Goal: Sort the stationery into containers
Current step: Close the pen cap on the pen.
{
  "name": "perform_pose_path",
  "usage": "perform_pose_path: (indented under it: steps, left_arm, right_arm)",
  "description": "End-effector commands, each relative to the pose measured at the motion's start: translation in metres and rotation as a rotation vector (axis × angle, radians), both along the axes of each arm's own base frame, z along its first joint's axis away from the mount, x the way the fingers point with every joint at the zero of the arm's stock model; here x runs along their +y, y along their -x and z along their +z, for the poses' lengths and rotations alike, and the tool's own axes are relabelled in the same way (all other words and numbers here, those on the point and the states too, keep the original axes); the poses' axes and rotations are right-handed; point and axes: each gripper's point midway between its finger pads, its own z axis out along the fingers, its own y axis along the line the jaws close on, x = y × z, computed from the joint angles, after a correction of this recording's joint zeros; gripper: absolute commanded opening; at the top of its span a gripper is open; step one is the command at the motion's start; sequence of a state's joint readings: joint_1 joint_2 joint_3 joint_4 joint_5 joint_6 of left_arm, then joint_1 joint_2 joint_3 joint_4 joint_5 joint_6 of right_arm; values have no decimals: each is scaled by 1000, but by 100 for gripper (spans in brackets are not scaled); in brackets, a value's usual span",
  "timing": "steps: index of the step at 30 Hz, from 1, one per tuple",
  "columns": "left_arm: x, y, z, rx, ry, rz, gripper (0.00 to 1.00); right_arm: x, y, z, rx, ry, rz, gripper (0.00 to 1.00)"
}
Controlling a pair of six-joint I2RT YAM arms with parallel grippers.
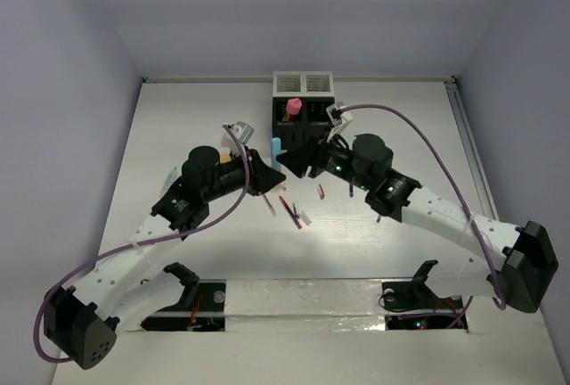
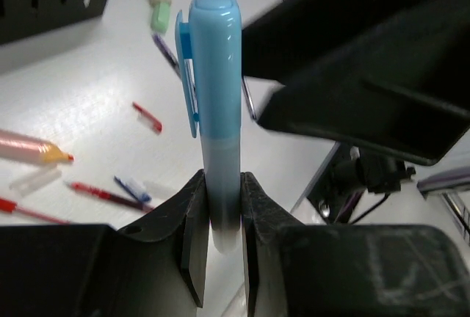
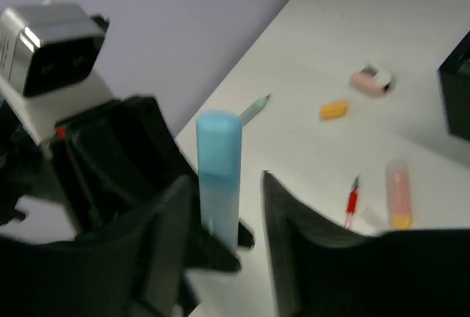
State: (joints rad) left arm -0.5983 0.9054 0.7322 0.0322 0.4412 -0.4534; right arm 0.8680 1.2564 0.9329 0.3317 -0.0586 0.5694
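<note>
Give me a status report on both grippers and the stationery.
Left gripper shut on the upright light blue chunky plastic marker. Right gripper open, fingers either side of it. Loose thin red pen on the white table below, not obstructing.

Pale lilac walls [image 1: 312, 11] on three sides, white table [image 1: 401, 126], soft even light

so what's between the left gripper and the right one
The blue marker: the left gripper is shut on it, and its capped end stands between the open jaws of the right gripper. The right wrist view shows this.
</note>
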Motion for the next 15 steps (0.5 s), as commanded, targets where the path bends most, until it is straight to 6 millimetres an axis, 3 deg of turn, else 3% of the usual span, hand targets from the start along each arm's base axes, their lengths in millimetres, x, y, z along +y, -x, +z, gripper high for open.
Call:
perform_pose_path:
  steps: [1,4,6,11,15]
  left_arm:
    - [-2,-15,65,-210,186,24,0]
    - [-6,-9,63,-204,214,-17,0]
    - [-11,-7,64,-204,228,-46,0]
    - [-22,8,75,-216,271,-165,0]
    - [-29,18,81,-209,294,-253,0]
  right_arm:
    - [-32,14,22,-12,-8,124,59]
    - [-51,28,47,-97,-34,227,72]
    - [-60,32,50,-124,-18,301,79]
    - [-51,54,51,-206,-7,530,93]
    - [-43,57,58,-241,-27,618,95]
